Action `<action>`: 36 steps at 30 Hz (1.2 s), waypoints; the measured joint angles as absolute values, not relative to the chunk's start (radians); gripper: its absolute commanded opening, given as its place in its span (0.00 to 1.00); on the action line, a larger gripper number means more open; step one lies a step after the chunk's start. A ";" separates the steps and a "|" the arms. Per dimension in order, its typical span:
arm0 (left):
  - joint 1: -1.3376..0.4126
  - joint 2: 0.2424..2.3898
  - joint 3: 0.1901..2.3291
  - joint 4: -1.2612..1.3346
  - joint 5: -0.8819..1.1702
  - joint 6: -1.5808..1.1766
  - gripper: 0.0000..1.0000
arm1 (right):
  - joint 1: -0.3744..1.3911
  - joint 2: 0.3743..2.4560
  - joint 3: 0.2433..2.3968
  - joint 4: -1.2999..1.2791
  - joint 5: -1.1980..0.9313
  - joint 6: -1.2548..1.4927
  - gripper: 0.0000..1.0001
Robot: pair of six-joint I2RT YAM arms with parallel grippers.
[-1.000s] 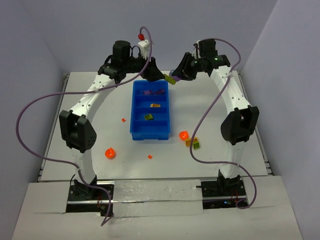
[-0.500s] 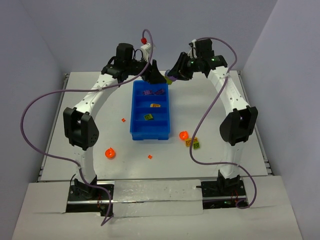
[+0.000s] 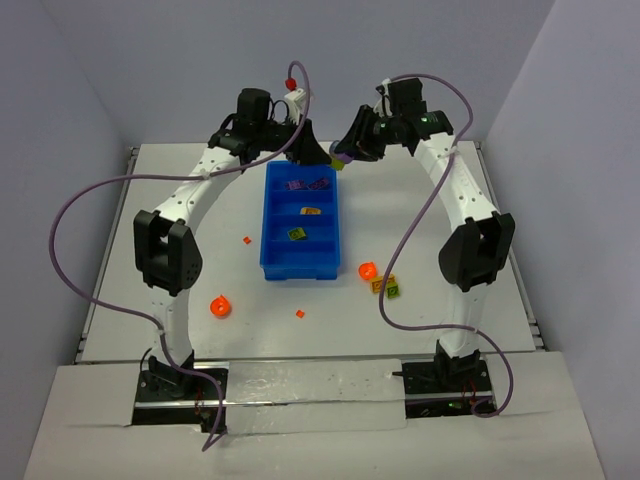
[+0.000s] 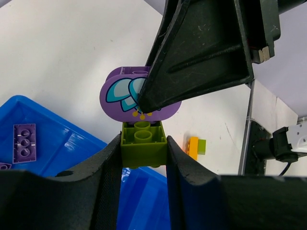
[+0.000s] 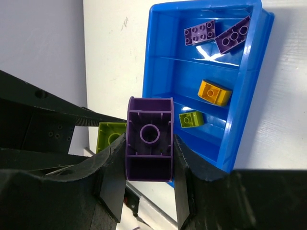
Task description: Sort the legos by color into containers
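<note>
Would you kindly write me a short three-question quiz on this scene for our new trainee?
1. True or false: the left hand grips a lime green brick.
2. What colour is the piece in the right hand: A orange, B purple, C yellow?
3. Fill in: the far compartment of the blue tray holds ___ purple bricks.
Key: 1 true; 2 B, the purple piece; 3 two.

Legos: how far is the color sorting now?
Done: two purple bricks, a yellow brick and a lime brick lie in separate compartments of the blue tray. In hand: the left gripper clamps a lime green piece, the right gripper a purple piece, seemingly joined. Left: two round orange pieces, small orange bits and a yellow-green cluster.
</note>
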State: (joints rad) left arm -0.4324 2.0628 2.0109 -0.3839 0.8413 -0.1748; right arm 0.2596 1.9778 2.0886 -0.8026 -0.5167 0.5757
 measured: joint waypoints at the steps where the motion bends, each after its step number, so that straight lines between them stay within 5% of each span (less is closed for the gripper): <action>1: -0.432 2.063 2.010 -0.385 0.841 -0.168 0.00 | 0.260 1.978 2.089 -0.803 -0.513 0.576 0.00; 26: -0.354 1.943 1.757 -0.842 0.718 0.386 0.02 | 0.237 1.983 2.195 -0.745 -0.323 0.443 0.00; 36: -0.356 1.943 1.672 -0.852 0.636 0.431 0.13 | 0.322 1.982 2.170 -0.750 -0.280 0.277 0.00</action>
